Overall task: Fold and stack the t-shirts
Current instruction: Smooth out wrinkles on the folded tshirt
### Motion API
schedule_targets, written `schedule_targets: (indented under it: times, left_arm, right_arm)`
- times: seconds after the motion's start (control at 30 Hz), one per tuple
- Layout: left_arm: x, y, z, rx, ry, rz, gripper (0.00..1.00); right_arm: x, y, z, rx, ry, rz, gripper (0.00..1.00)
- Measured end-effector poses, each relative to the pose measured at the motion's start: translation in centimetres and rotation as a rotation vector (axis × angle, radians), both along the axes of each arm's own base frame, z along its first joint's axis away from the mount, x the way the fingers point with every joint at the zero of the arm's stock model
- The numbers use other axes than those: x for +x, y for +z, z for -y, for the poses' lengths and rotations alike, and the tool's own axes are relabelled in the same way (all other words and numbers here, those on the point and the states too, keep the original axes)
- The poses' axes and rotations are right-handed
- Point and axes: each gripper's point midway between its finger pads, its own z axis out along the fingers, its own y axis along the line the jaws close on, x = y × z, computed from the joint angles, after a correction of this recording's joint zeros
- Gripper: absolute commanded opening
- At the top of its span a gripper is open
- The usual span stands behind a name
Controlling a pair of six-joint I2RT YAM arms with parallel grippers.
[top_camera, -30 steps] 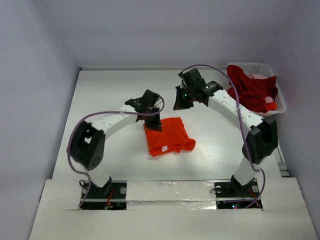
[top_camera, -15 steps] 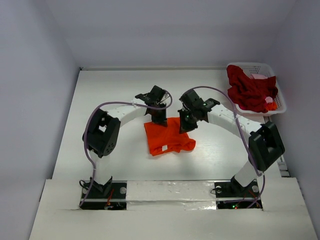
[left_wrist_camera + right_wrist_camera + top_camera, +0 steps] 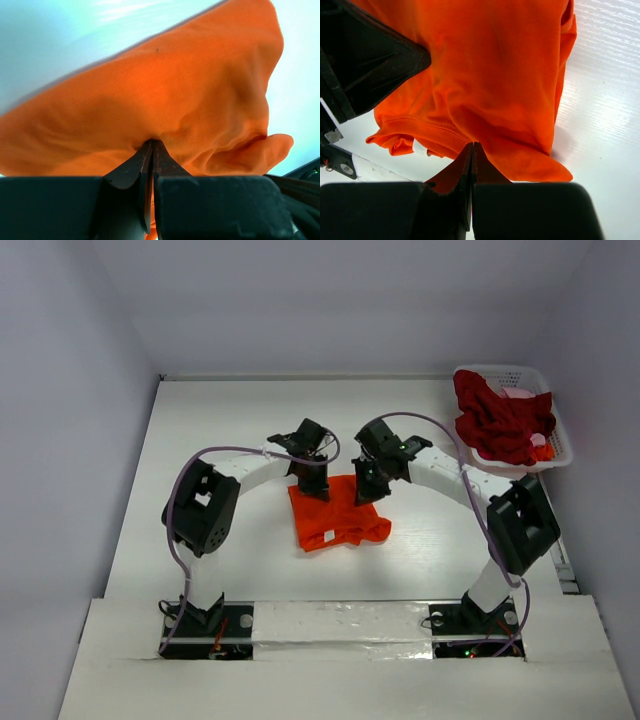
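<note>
A bright orange-red t-shirt (image 3: 335, 512) lies folded on the white table in the top view. My left gripper (image 3: 312, 485) is shut, its tips (image 3: 152, 142) pressed into the shirt's far left part, where the cloth (image 3: 165, 95) creases. My right gripper (image 3: 365, 490) is also shut, and its tips (image 3: 472, 145) are over the right part of the shirt (image 3: 495, 75). Neither pair of jaws shows a fold between them. A dark crimson t-shirt (image 3: 500, 425) is heaped in the basket with a bit of pink cloth (image 3: 520, 393).
The white lattice basket (image 3: 512, 370) stands at the back right corner, against the right wall. Grey walls close in the table on the left, back and right. The left gripper's black body (image 3: 365, 60) shows at the upper left of the right wrist view.
My right arm swung in from the back toward the orange shirt and now is over its right part. The left gripper shifted slightly right along the far edge. The shirt has kept its shape.
</note>
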Motion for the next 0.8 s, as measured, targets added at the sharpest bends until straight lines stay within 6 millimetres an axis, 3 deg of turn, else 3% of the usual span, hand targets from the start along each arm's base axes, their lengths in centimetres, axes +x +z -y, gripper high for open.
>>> schedule_targets:
  times: [0.13, 0.4, 0.63, 0.8]
  left_arm:
    - [1.3, 0.9, 0.7, -0.015, 0.001, 0.013, 0.0]
    - [5.0, 5.7, 3.0, -0.092, -0.004, 0.123, 0.0]
    - [4.0, 3.8, 2.4, -0.061, -0.011, 0.081, 0.0]
    - [3.3, 0.6, 2.2, -0.031, -0.025, 0.014, 0.0]
  right_arm:
    - [0.0, 0.4, -0.4, 0.014, 0.004, 0.0, 0.0]
    - [-0.6, 1.1, -1.6, 0.031, 0.045, 0.01, 0.0]
    - [-1.0, 0.5, -1.9, 0.013, 0.074, 0.012, 0.0]
    - [-2.4, -2.0, -2.3, -0.033, 0.112, -0.028, 0.0]
